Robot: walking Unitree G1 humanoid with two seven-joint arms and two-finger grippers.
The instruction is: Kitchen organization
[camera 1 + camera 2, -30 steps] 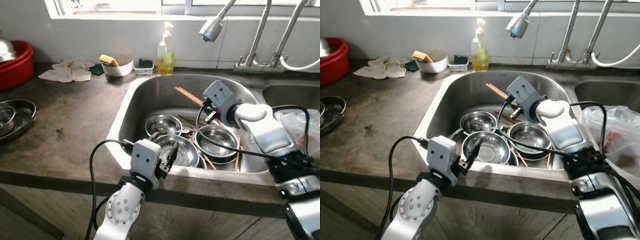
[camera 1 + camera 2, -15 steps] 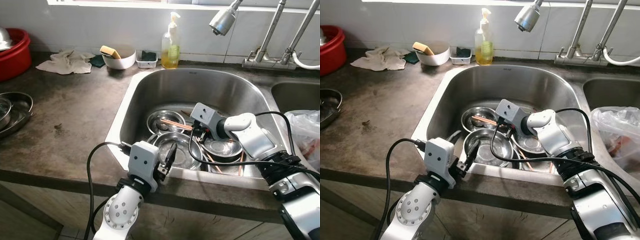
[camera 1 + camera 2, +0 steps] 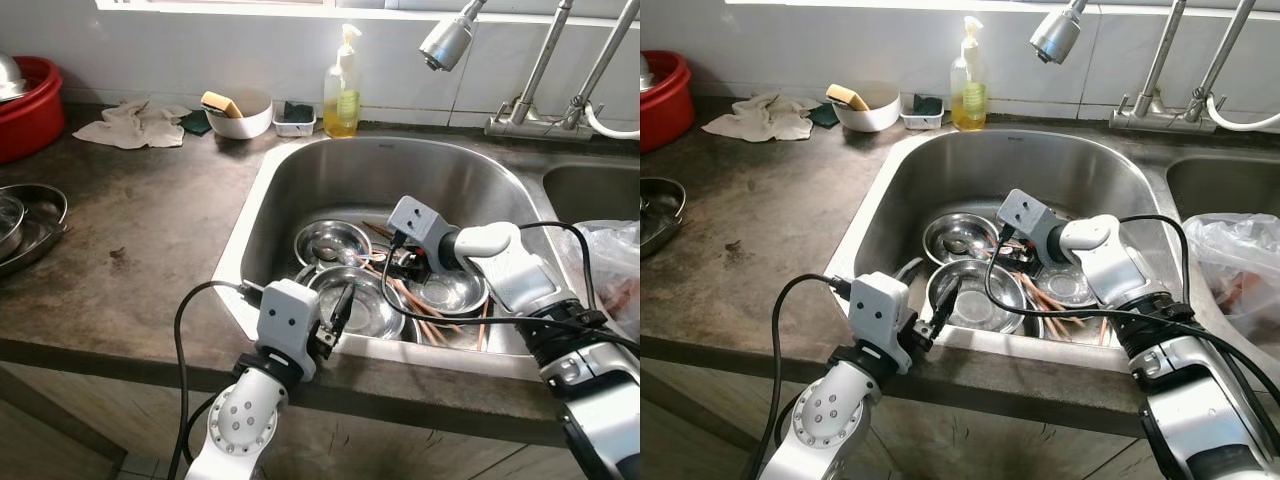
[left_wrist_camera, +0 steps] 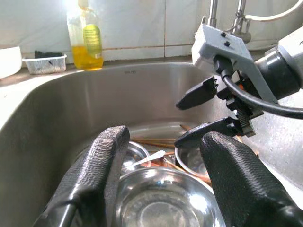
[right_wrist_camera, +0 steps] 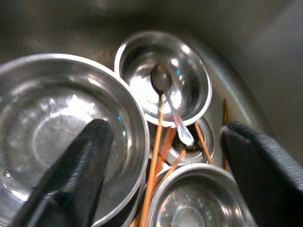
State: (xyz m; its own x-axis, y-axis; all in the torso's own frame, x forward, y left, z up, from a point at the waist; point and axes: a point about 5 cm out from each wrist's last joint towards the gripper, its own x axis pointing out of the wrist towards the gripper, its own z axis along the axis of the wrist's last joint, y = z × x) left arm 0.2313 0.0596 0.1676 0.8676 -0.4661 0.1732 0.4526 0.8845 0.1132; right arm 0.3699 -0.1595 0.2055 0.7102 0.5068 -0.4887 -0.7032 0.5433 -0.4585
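The steel sink (image 3: 250,215) holds several steel bowls: a small one (image 3: 335,243) with a spoon (image 5: 173,101) in it, a wide front one (image 3: 362,302) and one to the right (image 3: 452,292). Brown chopsticks (image 3: 405,296) lie loose among the bowls. My right gripper (image 3: 392,262) hangs low inside the sink above the bowls, open, with nothing between its fingers (image 5: 90,142). My left gripper (image 3: 338,308) rests at the sink's front rim, open and pointing into the basin, its pads (image 4: 106,156) apart and bare.
A soap bottle (image 3: 342,85), a white bowl with a sponge (image 3: 238,115) and a cloth (image 3: 135,125) line the back wall. A red basin (image 3: 30,115) and steel plates (image 3: 30,225) sit at the left. The spray head (image 3: 447,40) hangs above the sink. A plastic bag (image 3: 615,270) lies at the right.
My right gripper carried the chopsticks down from above the sink, let them go among the bowls, and now stands open. The left gripper has not moved.
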